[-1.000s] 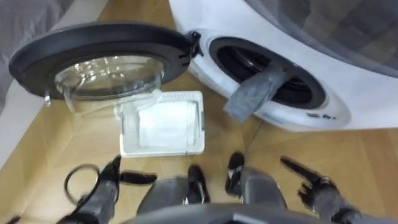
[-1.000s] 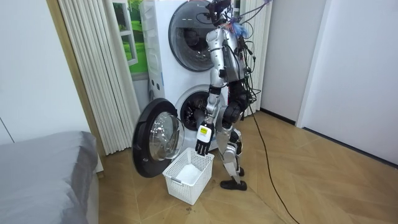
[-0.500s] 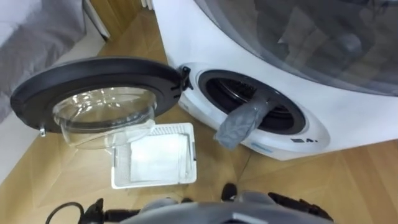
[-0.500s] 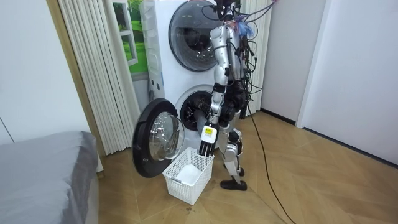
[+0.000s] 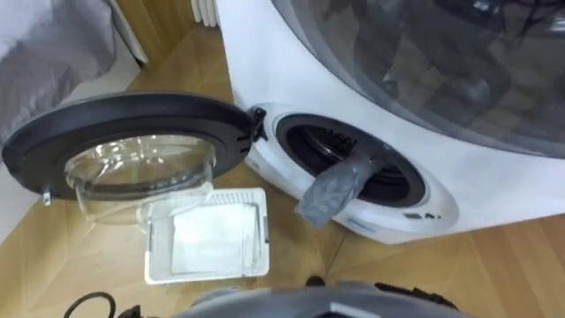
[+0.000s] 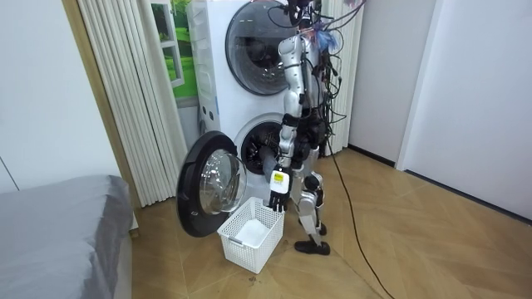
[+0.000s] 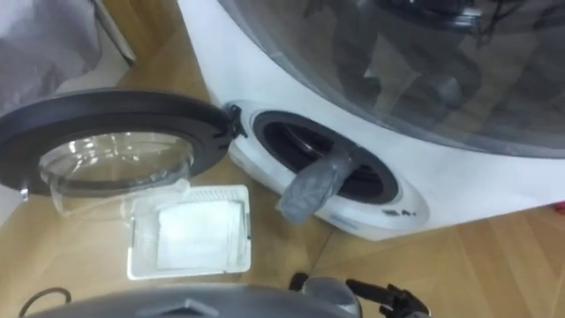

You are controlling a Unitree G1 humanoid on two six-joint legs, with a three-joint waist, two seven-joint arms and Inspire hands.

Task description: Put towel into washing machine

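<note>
Grey towel (image 5: pixel 331 193) drooping over the washing machine's (image 5: pixel 437 205) opening rim, left hand (image 6: pixel 274 198) dangling slack-fingered, empty, above the basket (image 6: pixel 245 241).

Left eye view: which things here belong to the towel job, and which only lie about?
Belong to the job: grey towel hanging from the drum mouth; washing machine; its open door; white basket on the floor.
Only lying about: upper machine; grey bed.
</note>
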